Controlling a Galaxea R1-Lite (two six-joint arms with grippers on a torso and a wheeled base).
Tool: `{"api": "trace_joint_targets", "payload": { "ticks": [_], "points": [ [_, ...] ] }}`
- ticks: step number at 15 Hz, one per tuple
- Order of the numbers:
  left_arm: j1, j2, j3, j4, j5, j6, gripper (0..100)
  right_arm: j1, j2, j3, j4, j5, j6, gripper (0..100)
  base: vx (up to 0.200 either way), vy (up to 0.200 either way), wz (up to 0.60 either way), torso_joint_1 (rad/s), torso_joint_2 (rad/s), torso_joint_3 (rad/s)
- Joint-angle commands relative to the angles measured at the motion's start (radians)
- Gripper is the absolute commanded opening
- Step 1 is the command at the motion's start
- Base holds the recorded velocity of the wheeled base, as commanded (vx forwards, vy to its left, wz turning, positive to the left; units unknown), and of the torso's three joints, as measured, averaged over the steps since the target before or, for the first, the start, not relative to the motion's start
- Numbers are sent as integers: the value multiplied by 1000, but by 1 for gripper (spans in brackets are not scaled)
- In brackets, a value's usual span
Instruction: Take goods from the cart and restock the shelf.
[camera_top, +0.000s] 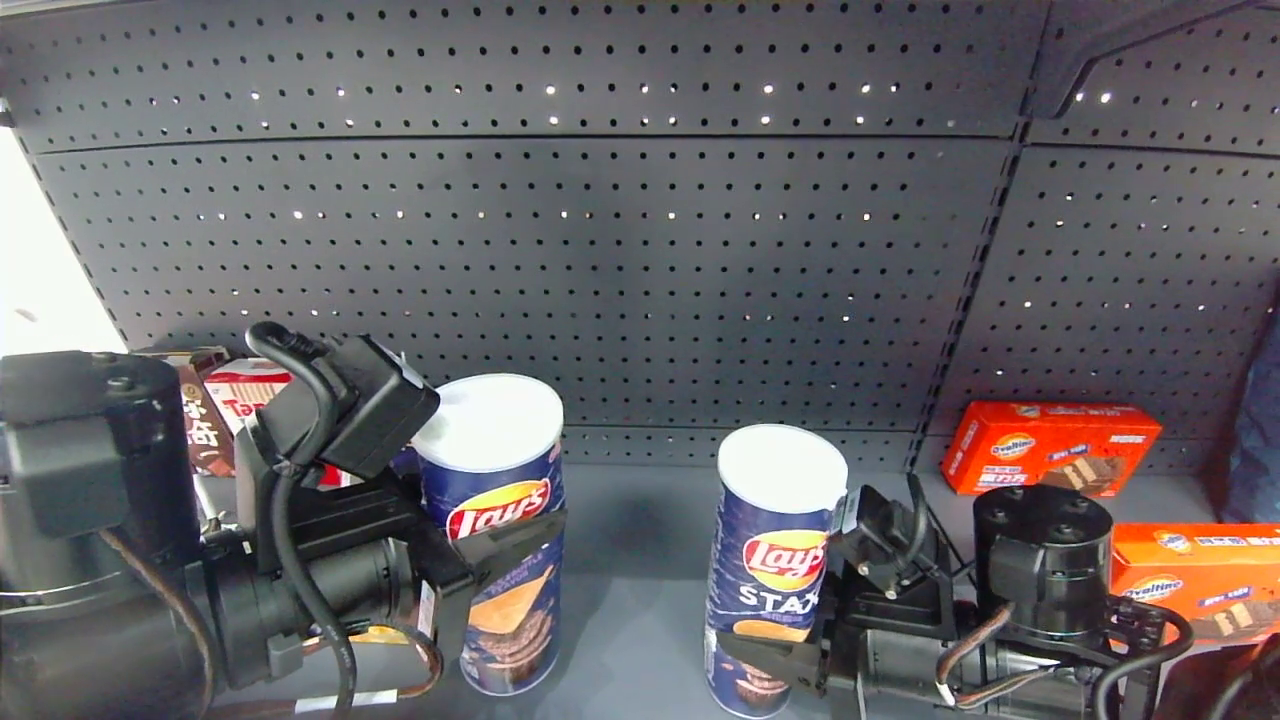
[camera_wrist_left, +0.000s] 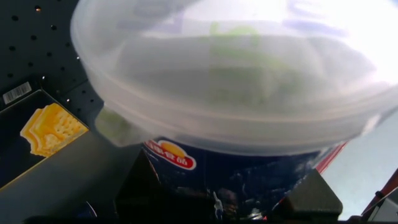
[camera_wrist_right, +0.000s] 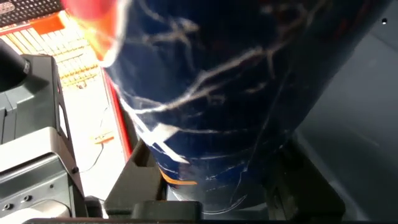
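Blue left can (camera_top: 497, 500): upright on grey shelf (camera_top: 640, 560), white lid up.
Left pincer (camera_top: 505, 555): clamped around the left can.
Right can (camera_top: 775, 560): upright, well apart from the left can.
Right pincer (camera_top: 790, 640): gripping the right can low down.
Orange boxes (camera_top: 1050, 445): shelf's right end.

We've got left can (camera_top: 495, 500) inside left gripper (camera_top: 500, 555), right can (camera_top: 772, 540) inside right gripper (camera_top: 765, 650) (both upright on shelf (camera_top: 640, 565)), boxes (camera_top: 1050, 445) behind and right of right gripper.
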Motion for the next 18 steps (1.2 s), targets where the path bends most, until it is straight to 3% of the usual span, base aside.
{"api": "trace_joint_targets", "payload": {
  "ticks": [1, 8, 13, 18],
  "points": [
    [1, 2, 1, 0, 0, 0, 0, 0, 7, 5, 1, -1, -1, 100, 0, 0, 0, 0, 0, 0],
    [0, 0, 2, 0, 0, 0, 0, -18, -48, 58, 1, -2, -2, 100, 0, 0, 0, 0, 0, 0],
    [0, -1, 4, 0, 0, 0, 0, -44, -241, 151, 2, -56, -1, 100, 0, 0, 0, 0, 0, 0],
    [-2, -1, 2, -2, 0, 1, 0, -43, -445, 125, 84, -313, -2, 100, 0, 0, 0, 0, 0, 0]
  ]
}}
